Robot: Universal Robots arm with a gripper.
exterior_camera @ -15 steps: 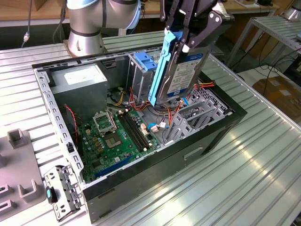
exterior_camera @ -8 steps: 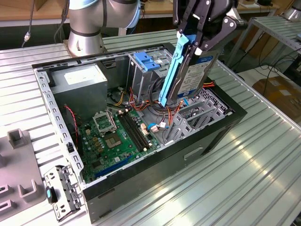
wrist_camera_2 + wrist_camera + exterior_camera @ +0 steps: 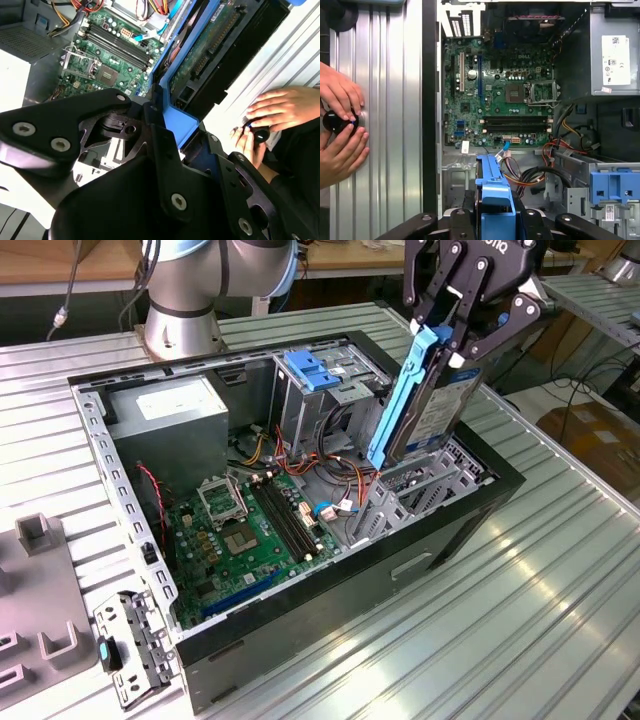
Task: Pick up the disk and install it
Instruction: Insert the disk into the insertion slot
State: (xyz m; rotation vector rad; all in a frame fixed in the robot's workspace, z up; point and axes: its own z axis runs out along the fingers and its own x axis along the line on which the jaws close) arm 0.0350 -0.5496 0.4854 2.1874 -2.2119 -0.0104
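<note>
Above the open computer case [image 3: 400, 570], silver blue-railed disk [image 3: 443, 412], steeply tilted, clamped between black jaws.

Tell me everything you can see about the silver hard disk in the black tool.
The silver hard disk is a flat metal rectangle with a blue-and-white label and blue plastic rails along its edges; the second wrist view shows a green circuit board on its other face. The black tool clamps its upper end. It stands tilted, lower end at the grey metal bay.
</note>
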